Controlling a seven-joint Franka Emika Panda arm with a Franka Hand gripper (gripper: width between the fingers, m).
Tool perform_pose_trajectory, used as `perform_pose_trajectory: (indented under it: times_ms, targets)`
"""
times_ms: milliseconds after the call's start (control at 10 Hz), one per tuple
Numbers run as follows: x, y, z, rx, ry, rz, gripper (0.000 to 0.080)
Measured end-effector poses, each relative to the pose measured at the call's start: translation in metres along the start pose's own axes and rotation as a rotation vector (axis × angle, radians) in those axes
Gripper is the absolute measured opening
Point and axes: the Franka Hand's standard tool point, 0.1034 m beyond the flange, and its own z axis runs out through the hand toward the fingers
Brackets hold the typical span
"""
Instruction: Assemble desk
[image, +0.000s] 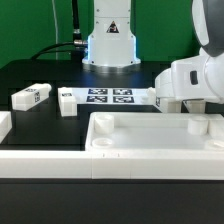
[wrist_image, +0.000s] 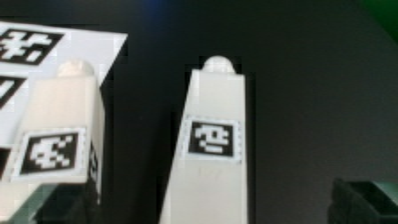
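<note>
Black surface, green backdrop. The top lies at the front with no leg fitted. A stray leg lies well apart. Another leg lies below my fingers, which are spread wide and grip nothing. In my judgement all fitting is yet to do.

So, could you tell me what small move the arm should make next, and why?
Probably lower the end effector straight down over the leg centred under its open jaws. It holds nothing, that leg runs lined up between them, and the neighbouring leg lies apart to one side.
</note>
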Motion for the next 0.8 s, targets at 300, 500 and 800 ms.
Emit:
perform_pose_trajectory:
  times_ms: [300,500,800]
  targets:
    - [0.009,-0.005,0.009,-0.011,0.008,-0.004,0.0649]
    - [0.014,-0.006,0.013,-0.011,0.019,-0.005,0.0649]
    - [0.022,-0.006,0.017,-0.008,0.031,-0.013,0.0649]
